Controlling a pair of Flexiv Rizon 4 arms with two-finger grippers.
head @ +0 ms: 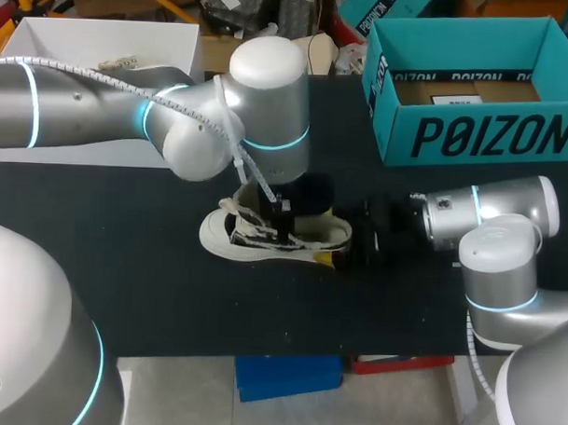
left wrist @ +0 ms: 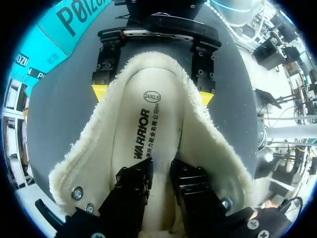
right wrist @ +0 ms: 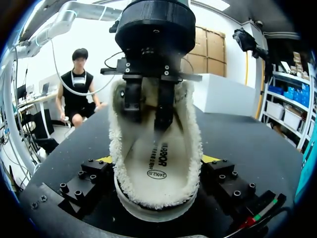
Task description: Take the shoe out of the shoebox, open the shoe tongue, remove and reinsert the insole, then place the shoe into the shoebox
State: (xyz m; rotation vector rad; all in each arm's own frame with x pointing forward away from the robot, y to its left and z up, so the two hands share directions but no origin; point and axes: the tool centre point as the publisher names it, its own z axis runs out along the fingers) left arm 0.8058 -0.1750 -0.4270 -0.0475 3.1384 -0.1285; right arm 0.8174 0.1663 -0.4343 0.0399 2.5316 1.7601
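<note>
A white low shoe (head: 225, 237) with fleece lining lies on the black table (head: 123, 291), toe to the left. My left gripper (head: 282, 222) reaches straight down into its mouth. In the left wrist view its black fingers (left wrist: 133, 186) stand a narrow gap apart, tips down on the printed insole (left wrist: 136, 124), which lies flat. My right gripper (right wrist: 157, 159) clasps the heel from both sides, yellow tips against the fleece rim (right wrist: 193, 148). The same tips (left wrist: 99, 91) flank the heel in the left wrist view. The teal shoebox (head: 483, 135) stands open at the back right.
A white open box (head: 103, 48) sits at the back left, partly behind my left arm. Bare black tabletop runs along the front edge and to the left of the shoe. The shoebox wall (left wrist: 44, 44) lies beyond the heel.
</note>
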